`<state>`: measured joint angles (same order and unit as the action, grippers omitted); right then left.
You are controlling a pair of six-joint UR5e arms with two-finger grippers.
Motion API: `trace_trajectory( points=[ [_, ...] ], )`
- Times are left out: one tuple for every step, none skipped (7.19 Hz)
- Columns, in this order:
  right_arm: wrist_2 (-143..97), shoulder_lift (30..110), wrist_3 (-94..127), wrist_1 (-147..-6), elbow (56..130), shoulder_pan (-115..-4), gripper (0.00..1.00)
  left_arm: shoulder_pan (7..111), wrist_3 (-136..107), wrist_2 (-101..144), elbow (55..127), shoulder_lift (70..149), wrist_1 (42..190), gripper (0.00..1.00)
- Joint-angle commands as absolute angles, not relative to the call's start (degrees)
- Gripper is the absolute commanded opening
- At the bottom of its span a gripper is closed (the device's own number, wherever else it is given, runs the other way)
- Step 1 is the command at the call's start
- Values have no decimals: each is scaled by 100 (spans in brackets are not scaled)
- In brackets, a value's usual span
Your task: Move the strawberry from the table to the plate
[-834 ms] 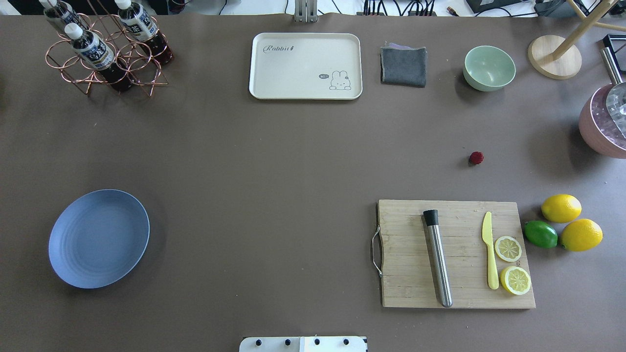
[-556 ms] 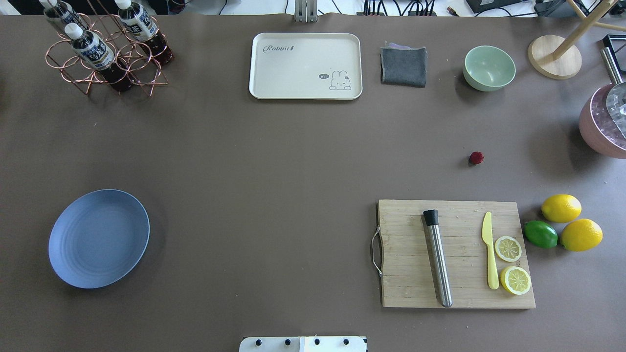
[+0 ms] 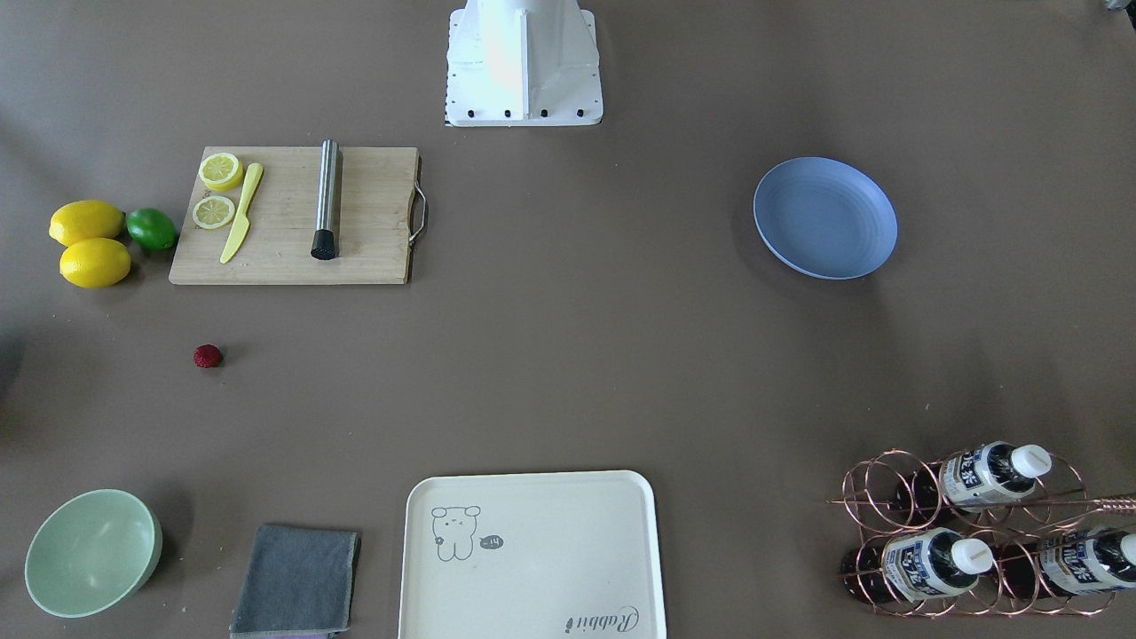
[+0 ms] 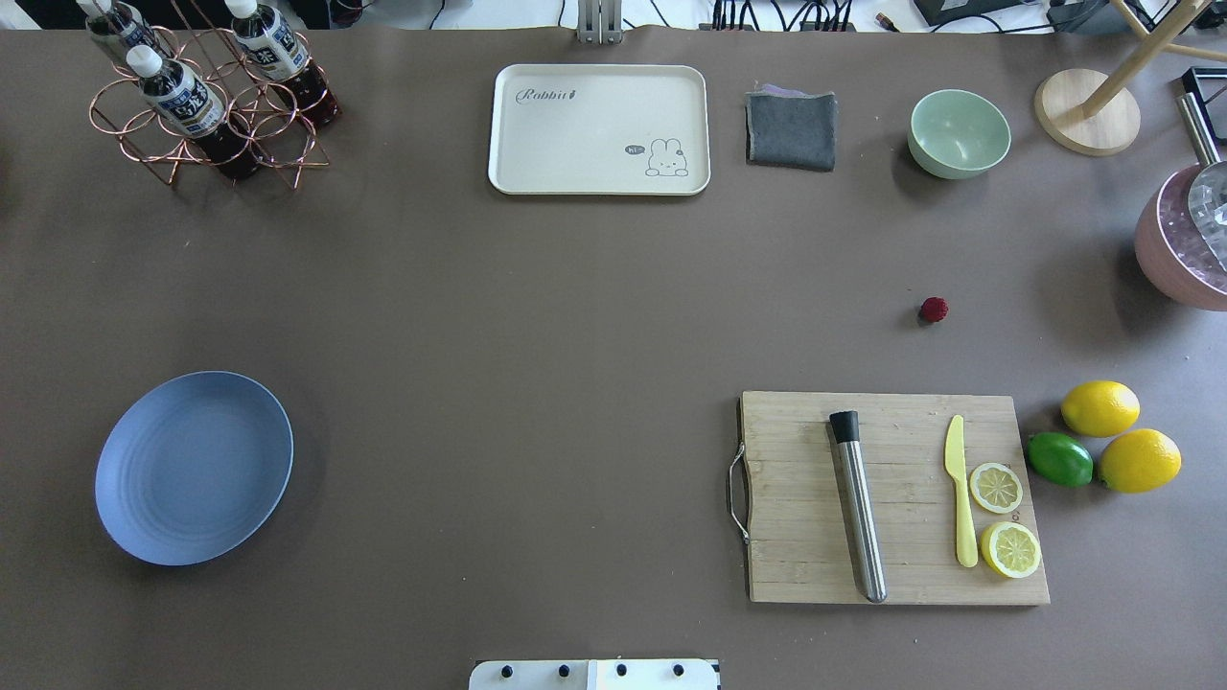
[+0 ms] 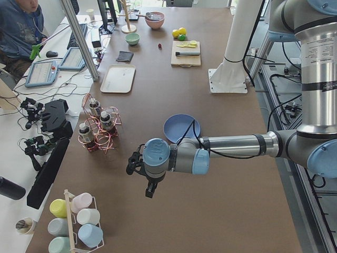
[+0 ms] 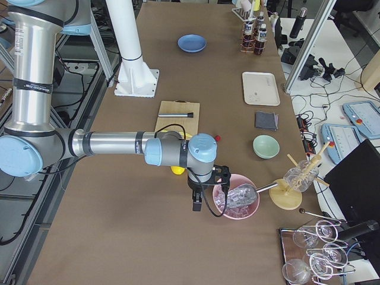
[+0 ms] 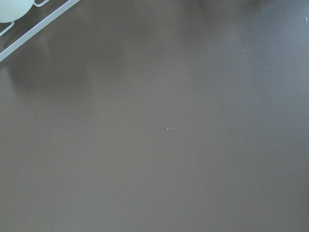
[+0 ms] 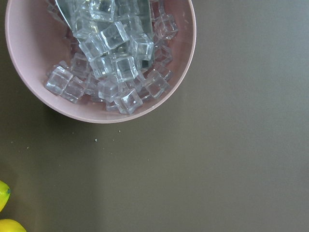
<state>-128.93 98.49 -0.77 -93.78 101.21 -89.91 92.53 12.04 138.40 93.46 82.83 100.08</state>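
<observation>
The strawberry is sitting out on the bare worktop on the robot's right half. It's just past the far edge of the cutting board, between that and the green bowl, and touching neither.

The right pincer is hanging at the right end of the worktop, pointing down beside the pink ice bowl. So the berry is lying inboard of it, toward the middle, and isn't showing up in the right wrist view. The left pincer is hovering way off at the opposite end, out past the plate, so I'm reckoning the right arm is the nearer one for the grab.

The berry's looking roundish, so you're not getting a long axis to line up on. I can't tell whether either pincer is spread or pressed together, since they're only showing in the side views. The plate is sitting well apart on the left half, so you're looking at a long carry across.
</observation>
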Motion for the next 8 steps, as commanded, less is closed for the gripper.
trace_trajectory(
  points=[
    [-12894,9835,-70,-9378,10125,-8991,100,9229,1187,13834,9360,8446,9993,99],
    [-12894,9835,-70,-9378,10125,-8991,100,9220,1187,13834,9343,8455,9984,99],
    [-12894,9835,-79,-9378,10125,-8991,100,9211,1178,13834,9351,8499,9984,99],
    [-12894,9835,-79,-9378,10108,-8991,100,9211,1169,13843,9360,8603,9993,99],
    [-12894,9835,-79,-9378,10116,-8991,100,9211,1178,13851,9369,8665,10028,99],
    [-12894,9835,-79,-9378,10125,-8991,100,9211,1186,13860,9308,8762,10072,99],
    [-12902,9835,-79,-9378,10125,-8991,100,9211,1187,13904,9264,8815,10046,99],
    [-12902,9835,-79,-9369,10125,-8983,100,9211,1195,13991,9211,8815,10055,99]
  ],
)
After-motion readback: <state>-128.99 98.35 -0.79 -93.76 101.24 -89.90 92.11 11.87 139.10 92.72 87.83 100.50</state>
